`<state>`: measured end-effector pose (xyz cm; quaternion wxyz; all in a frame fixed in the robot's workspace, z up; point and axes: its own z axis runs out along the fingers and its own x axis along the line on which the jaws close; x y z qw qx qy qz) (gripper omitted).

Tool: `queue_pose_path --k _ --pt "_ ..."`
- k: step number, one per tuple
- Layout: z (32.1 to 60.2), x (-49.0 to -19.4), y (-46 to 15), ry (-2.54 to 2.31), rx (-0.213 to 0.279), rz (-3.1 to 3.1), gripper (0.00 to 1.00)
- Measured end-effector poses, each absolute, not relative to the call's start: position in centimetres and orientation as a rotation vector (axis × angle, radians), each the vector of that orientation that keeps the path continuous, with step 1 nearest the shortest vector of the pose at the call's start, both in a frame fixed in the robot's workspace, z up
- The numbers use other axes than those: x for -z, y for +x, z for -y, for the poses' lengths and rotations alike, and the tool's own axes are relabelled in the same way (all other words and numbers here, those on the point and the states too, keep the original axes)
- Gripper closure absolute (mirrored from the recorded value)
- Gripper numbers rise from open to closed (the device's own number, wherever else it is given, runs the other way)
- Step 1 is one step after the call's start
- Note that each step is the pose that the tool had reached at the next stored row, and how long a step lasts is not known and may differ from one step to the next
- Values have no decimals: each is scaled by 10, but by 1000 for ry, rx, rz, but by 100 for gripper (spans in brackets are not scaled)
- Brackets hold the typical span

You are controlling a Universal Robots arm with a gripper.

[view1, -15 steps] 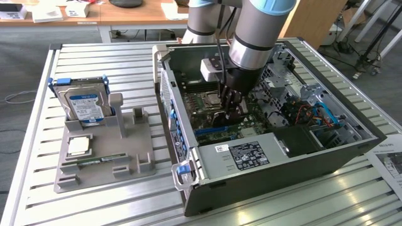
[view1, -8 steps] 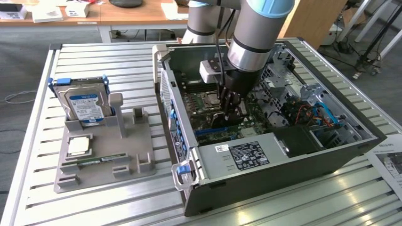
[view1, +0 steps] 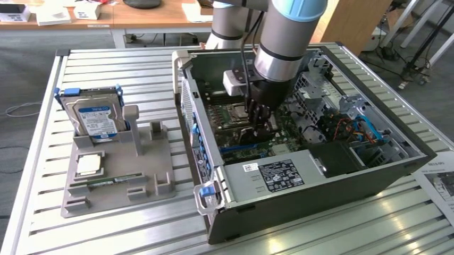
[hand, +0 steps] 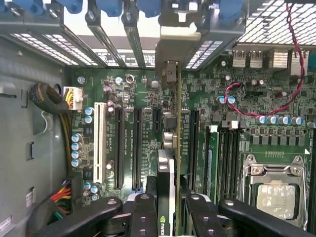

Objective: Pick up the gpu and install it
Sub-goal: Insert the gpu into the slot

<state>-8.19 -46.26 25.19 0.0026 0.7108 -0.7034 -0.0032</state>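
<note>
My gripper (view1: 260, 121) is down inside the open computer case (view1: 212, 133), above the green motherboard (view1: 245, 150). It is shut on the gpu (hand: 171, 148), a thin dark card seen edge-on between the black fingers (hand: 143, 212). The card stands upright over the row of expansion slots (hand: 137, 148), and its silvery end bracket (hand: 174, 47) reaches the case's rear slot openings. I cannot tell whether its lower edge sits in a slot. In the exterior view the gpu (view1: 250, 135) shows as a dark sliver under the fingers.
The processor socket (hand: 274, 192) and memory slots (hand: 224, 153) lie beside the card. A red-black wire (hand: 256, 106) loops nearby. The power supply (view1: 280, 172) fills the case's near end. Outside, a grey fixture (view1: 142, 178) carries a hard drive (view1: 95, 118) and a memory stick (view1: 106, 182).
</note>
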Motion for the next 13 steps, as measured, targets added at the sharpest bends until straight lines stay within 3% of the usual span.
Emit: queue_pose_path --k 13 --pt "461 -252 -85 2230 9 2207 73"
